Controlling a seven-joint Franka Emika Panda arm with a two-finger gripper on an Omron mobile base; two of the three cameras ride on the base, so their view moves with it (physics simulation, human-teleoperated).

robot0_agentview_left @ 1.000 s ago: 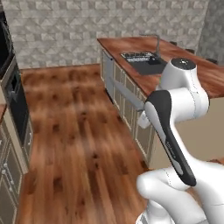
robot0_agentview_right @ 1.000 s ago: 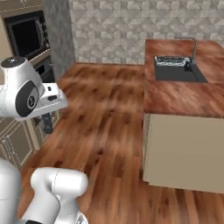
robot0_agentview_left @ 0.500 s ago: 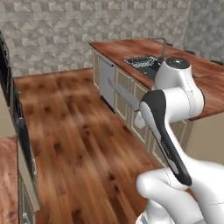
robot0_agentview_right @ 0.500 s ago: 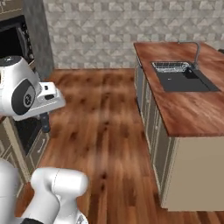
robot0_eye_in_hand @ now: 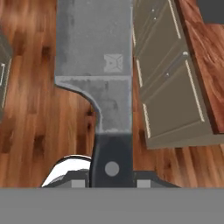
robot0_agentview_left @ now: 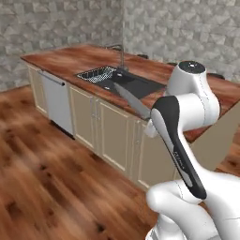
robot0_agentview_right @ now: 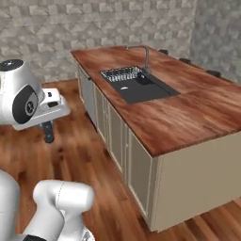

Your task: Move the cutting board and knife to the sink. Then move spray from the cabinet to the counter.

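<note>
My gripper (robot0_eye_in_hand: 112, 178) is shut on the black handle of the knife (robot0_eye_in_hand: 94, 57), whose broad silver-grey blade points away from the hand over the wooden floor. From the left base the knife (robot0_agentview_left: 133, 100) sticks out from behind my arm toward the sink (robot0_agentview_left: 137, 87). The sink (robot0_agentview_right: 142, 88) is a black basin with a grey wire rack (robot0_agentview_right: 121, 74) and a curved faucet (robot0_agentview_right: 143, 52), set in the reddish-brown counter (robot0_agentview_right: 188, 109). My gripper (robot0_agentview_right: 47, 132) hangs over the floor, left of the counter. The cutting board and the spray are out of view.
Beige cabinet doors (robot0_agentview_left: 115, 135) and a grey dishwasher front (robot0_agentview_left: 56, 100) line the side of the counter facing me. Wooden floor (robot0_agentview_left: 42, 178) spreads before them. A stone wall (robot0_agentview_right: 94, 23) stands behind. Small dark objects (robot0_agentview_right: 214, 73) sit along the counter's far edge.
The whole picture has shifted: the base has turned and driven, so the counter and sink are now close in front. The knife stays in my grip.
</note>
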